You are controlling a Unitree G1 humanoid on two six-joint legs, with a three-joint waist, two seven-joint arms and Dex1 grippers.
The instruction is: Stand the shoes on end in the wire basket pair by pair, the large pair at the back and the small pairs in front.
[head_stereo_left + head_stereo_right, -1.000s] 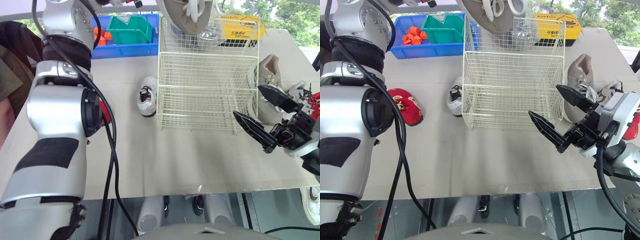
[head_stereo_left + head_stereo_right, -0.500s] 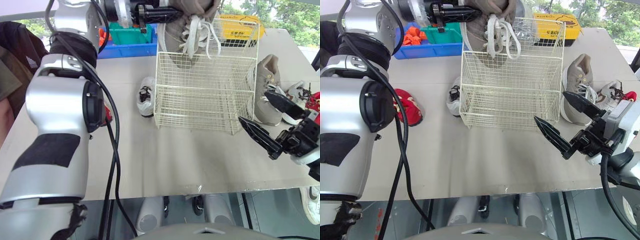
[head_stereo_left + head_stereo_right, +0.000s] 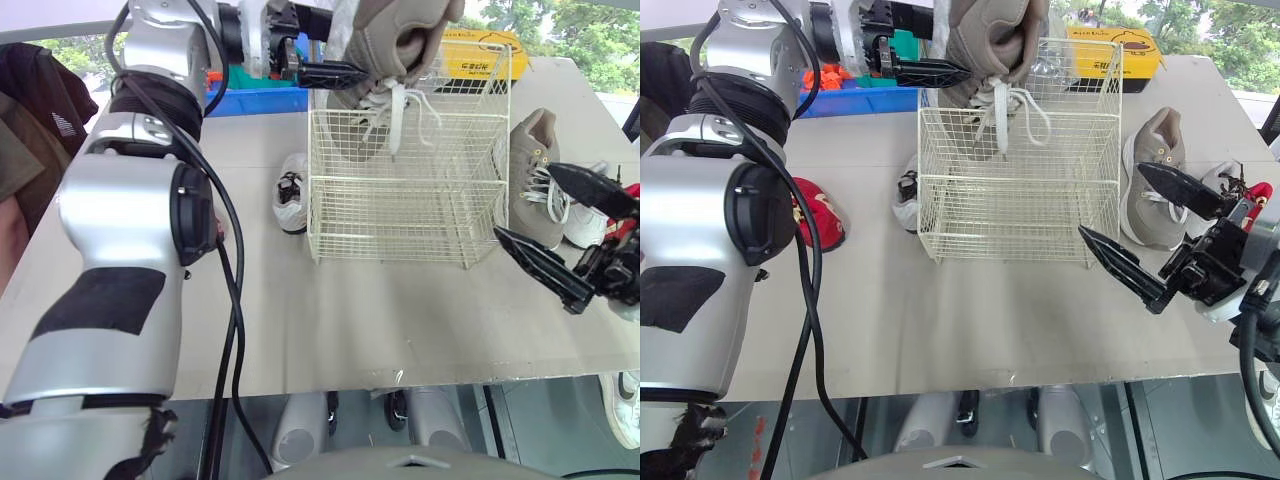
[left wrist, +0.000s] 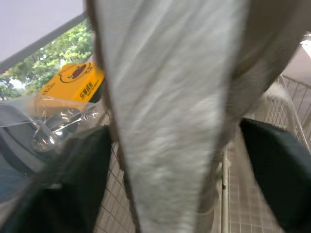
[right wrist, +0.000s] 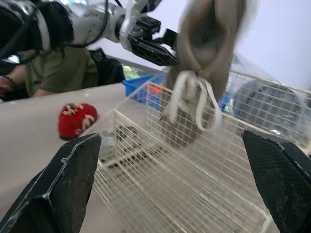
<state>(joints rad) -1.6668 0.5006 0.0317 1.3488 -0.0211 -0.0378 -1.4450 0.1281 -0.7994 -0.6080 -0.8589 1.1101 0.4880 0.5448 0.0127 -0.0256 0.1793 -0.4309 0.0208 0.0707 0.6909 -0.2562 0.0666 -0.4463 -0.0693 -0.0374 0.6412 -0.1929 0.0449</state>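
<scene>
Noted a person's dark sleeve (image 3: pixel 30 120) past the left edge of the tabletop (image 3: pixel 330 320). Found a small red shoe (image 3: pixel 816 215) lying near that left edge, well apart from the wire basket (image 3: pixel 1005 215). Saw a blue bin (image 3: pixel 250 99) at the back-left corner, with orange pieces (image 3: pixel 825 75) in it. Found a small white shoe (image 3: pixel 292 192) lying on the tabletop just beside the basket's left wall.

Saw the left gripper (image 3: pixel 345 42) clenched on the large grey shoe (image 3: pixel 395 35), with a black finger (image 4: pixel 68 184) pressed against each side of it. Saw that shoe held roughly on end at the basket's back-left corner. Found its lower end down inside the wire, its upper part above the rim, and its white laces (image 3: pixel 398 110) dangling into the basket. Noted a yellow box (image 3: pixel 480 55) behind the basket, at the back edge.

Found the other large grey shoe (image 3: pixel 535 175) lying on the tabletop just beside the basket's right wall. Saw a white shoe (image 3: pixel 1225 185) beyond it toward the right edge, and a patch of red (image 3: pixel 1260 190) next to that. Could not tell what the red was. Saw the right gripper (image 3: pixel 1110 200) spread wide and grasping nothing. Found it hovering over the tabletop near the basket's front-right corner, between the basket and the right edge.
</scene>
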